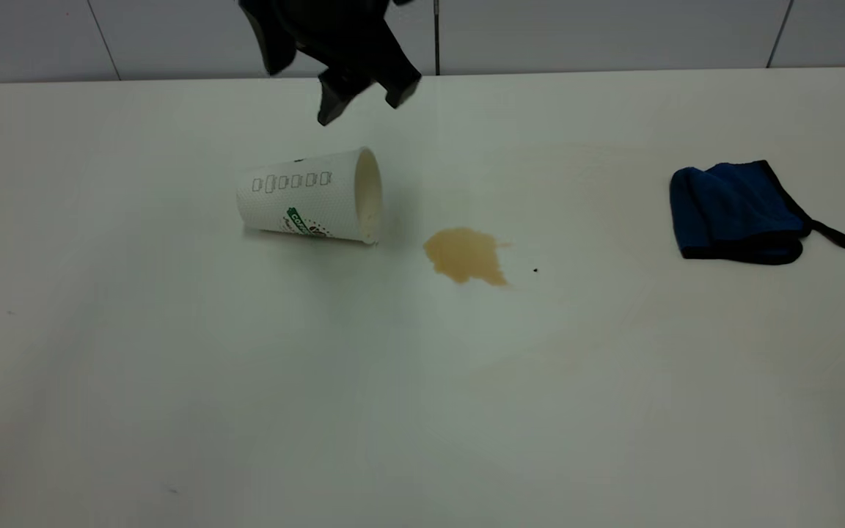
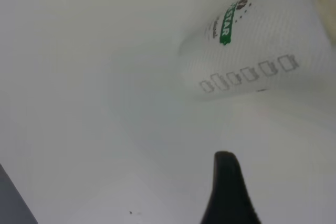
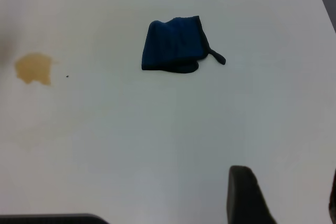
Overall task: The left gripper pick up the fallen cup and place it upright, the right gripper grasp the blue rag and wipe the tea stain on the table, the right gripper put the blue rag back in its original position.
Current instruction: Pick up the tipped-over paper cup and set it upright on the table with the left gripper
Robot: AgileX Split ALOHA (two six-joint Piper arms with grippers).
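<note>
the left gripper (image 1: pixel 367 103) hangs in the air over the far part of the table (image 1: pixel 173 403), just beyond the cup (image 1: pixel 312 196) and above it, not touching. its two black fingers (image 1: pixel 334 106) point down w/ a clear gap between them, spread wide, nothing held. in the left wrist view one finger (image 2: pixel 227 192) shows dark against the white top, the cup's textured wall (image 2: pixel 252 51) lies past it w/ a row of small printed boxes and the green banner.

cup lies on its side, left of centre, mouth facing right toward the tea stain (image 1: pixel 465 254), base to the left. cream inside shows at the mouth. logo sits low on the wall near the tabletop.

tea stain: light-brown blotch just right of the cup's mouth, apart from it, w/ a tiny black speck (image 1: pixel 535 270) a bit further right.

blue rag (image 1: pixel 741 213) lies folded at the right side of the table, well apart from stain and cup, black edging and a short black loop sticking out to the right.

right gripper (image 3: pixel 281 198) is out of the exterior view; its wrist view looks down on the rag (image 3: pixel 173 45) and stain (image 3: pixel 34 68) from well above. one finger (image 3: pixel 244 195) and an edge of the other show w/ a wide gap between, nothing held.
</note>
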